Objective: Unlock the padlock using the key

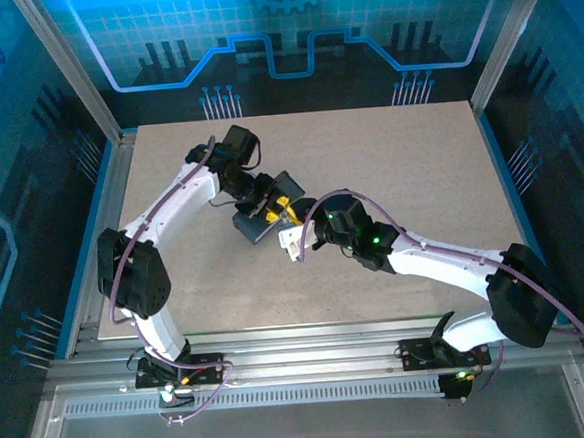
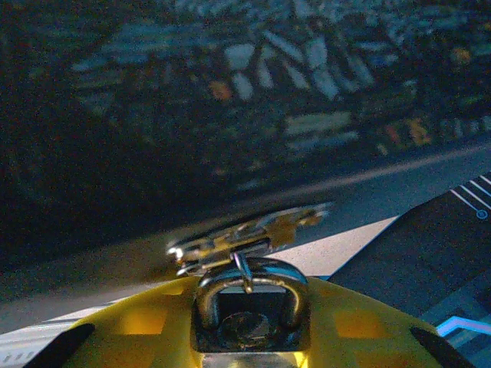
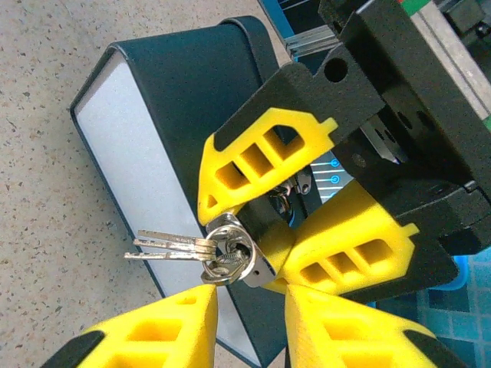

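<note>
My left gripper (image 1: 274,208) is shut on the tiny padlock (image 3: 290,221), its yellow fingers (image 3: 261,153) clamping the dark body from both sides. In the left wrist view the silvery shackle (image 2: 249,277) arches between those fingers (image 2: 368,326). The lock's silvery bottom face (image 3: 261,268) points at my right gripper. A key (image 3: 230,259) sits at that face, apparently in the keyhole, on a ring with spare keys (image 3: 169,247) sticking out to the left. My right gripper (image 3: 249,300) is open, its fingertips (image 3: 173,322) just short of the key and ring, touching nothing.
A dark rectangular tin box (image 3: 192,84) with a pale side lies on the tabletop (image 1: 399,171) right under and behind both grippers, also visible as the tin (image 1: 247,224) from above. The two grippers (image 1: 295,237) nearly touch at mid-table. Aluminium frame posts (image 1: 60,55) stand at the back corners.
</note>
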Controlling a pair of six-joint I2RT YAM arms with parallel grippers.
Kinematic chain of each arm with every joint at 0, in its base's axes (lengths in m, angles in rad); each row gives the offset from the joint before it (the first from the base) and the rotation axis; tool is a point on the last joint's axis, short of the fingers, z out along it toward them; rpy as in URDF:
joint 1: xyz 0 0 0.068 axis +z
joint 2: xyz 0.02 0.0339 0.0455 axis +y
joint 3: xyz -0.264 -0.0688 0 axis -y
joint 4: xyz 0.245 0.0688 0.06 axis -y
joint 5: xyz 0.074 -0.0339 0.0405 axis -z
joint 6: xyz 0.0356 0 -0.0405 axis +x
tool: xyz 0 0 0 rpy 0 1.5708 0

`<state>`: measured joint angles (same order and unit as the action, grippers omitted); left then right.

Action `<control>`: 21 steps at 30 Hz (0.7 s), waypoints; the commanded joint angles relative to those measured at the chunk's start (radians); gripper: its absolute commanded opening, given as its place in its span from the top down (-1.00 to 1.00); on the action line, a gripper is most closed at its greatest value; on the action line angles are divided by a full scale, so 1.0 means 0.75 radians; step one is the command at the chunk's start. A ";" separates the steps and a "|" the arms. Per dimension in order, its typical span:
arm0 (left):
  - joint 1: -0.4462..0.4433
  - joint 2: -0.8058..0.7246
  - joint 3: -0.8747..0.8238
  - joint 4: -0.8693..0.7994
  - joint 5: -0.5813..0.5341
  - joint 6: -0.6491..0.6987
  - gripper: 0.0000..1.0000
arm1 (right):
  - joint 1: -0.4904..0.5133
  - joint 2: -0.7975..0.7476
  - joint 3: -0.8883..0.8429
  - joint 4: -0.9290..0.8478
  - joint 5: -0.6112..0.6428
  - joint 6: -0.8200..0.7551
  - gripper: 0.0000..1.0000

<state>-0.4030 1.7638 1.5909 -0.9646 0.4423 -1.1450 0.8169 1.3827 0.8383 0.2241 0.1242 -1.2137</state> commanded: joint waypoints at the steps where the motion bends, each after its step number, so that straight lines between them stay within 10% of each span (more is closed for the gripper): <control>1: -0.009 -0.028 0.024 -0.021 0.055 0.018 1.00 | -0.019 0.020 0.040 -0.009 0.011 -0.043 0.41; 21: -0.010 -0.024 0.012 0.010 0.083 -0.007 1.00 | 0.027 0.107 0.098 0.132 0.030 -0.012 0.54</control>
<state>-0.4019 1.7638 1.5906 -0.9630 0.4496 -1.1496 0.8169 1.4555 0.8654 0.2356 0.1425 -1.2236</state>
